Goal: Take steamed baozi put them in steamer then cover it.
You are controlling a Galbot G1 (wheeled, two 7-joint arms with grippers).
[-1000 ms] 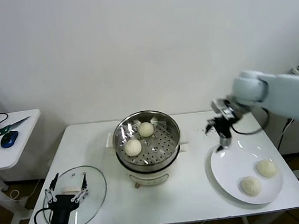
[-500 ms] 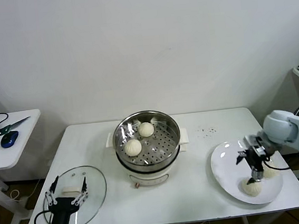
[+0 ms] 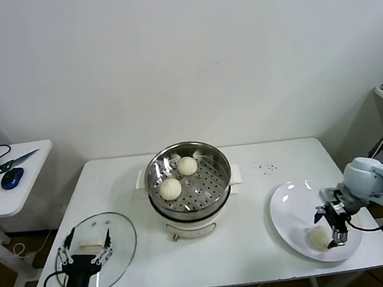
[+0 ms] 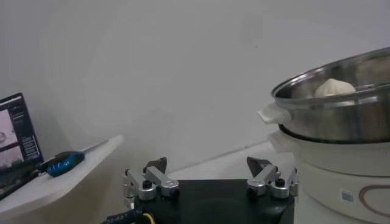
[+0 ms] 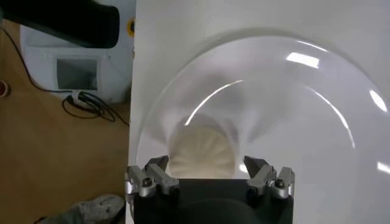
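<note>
Now the white table (image 3: 256, 246) carries the steamer (image 3: 189, 182) at its middle, the glass cover (image 3: 123, 248) lying flat near the front left corner, and the white plate (image 3: 290, 215) at the front right. Two buns (image 3: 171, 189) sit in the steel basket, exactly as they did a second ago. The right arm has changed most: a second back it reached over the plate's far edge, and since then it has swung down to the plate's near side. The right gripper (image 3: 336, 226) now hangs low over a bun (image 3: 318, 238), fingers spread wide either side of it and holding nothing; its wrist camera shows that bun (image 5: 202, 152) lying between the open fingertips. The plate's other bun, plain earlier, is hidden behind the arm. The left gripper (image 3: 86, 250) stays over the cover, fingers wide apart and empty.
</note>
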